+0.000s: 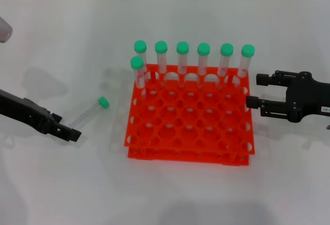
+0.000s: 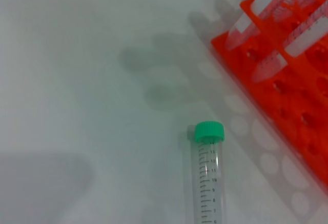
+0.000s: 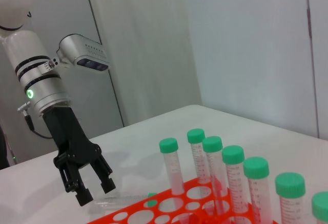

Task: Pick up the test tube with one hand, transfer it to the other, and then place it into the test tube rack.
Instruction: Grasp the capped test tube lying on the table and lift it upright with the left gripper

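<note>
Now, the count: seven green-capped tubes (image 1: 203, 60) stand upright in the orange rack (image 1: 190, 116), six along its far row and one more just in front at the left end, and one more tube (image 1: 91, 111) lies alone on the white table (image 1: 62, 184), off the rack's left side and apart from it. That loose tube is flat on its side, long axis on a diagonal, green cap toward the rack and the far edge, clear end pointing back at the left gripper (image 1: 69, 130). The left wrist view shows the tube (image 2: 208, 178) close up, with printed graduation marks running along its clear body and the cap at the far end. The left gripper sits low at the tube's clear end; the right wrist view shows its fingers (image 3: 105, 175) spread apart either side of the tube (image 3: 120, 201) and clamping nothing. Over on the other side, the right gripper (image 1: 253, 91) hangs beside the rack's right edge, level and facing it, its two fingers wide apart and empty.
</note>
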Controlling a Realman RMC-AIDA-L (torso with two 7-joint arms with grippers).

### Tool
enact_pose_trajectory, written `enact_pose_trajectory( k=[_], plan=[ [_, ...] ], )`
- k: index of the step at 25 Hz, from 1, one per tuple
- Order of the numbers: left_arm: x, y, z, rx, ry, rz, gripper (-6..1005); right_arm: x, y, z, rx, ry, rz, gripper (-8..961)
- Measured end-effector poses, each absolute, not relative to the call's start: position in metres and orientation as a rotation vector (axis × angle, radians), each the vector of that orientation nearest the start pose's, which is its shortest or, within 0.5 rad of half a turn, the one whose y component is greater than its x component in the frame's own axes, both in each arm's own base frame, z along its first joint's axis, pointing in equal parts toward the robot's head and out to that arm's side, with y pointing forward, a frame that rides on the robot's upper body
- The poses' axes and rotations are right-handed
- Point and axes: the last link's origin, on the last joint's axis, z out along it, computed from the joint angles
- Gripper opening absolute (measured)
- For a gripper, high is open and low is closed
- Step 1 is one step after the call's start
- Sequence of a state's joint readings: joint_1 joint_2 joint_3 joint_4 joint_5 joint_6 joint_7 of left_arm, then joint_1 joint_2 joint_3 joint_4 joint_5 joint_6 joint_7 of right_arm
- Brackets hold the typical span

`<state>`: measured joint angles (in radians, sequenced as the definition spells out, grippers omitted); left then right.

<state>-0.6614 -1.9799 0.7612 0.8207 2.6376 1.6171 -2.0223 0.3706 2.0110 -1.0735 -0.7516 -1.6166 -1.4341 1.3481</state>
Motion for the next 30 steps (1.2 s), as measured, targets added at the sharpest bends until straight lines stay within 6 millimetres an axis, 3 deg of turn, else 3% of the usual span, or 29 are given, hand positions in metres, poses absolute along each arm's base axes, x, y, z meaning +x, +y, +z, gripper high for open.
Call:
enact_pose_trajectory(
  k=[3,17,30],
  plan=[
    [-0.2938,0.3472,0.0439,-2.695,-1.209,0.289,855,0.2671,0.3200,0.0102,-2.666,0.514,0.721,676],
    [-0.2947,0.3492,0.0431,-2.690,-1.185,0.322,616,0.2665,0.3206,0.0100,-2.667,0.512,0.722,676],
    [-0.2918,0.3562,0.0434,-2.706,-1.070,0.391,605,0.2660,0.3215,0.0109,-2.660,0.512,0.727,676]
  ],
)
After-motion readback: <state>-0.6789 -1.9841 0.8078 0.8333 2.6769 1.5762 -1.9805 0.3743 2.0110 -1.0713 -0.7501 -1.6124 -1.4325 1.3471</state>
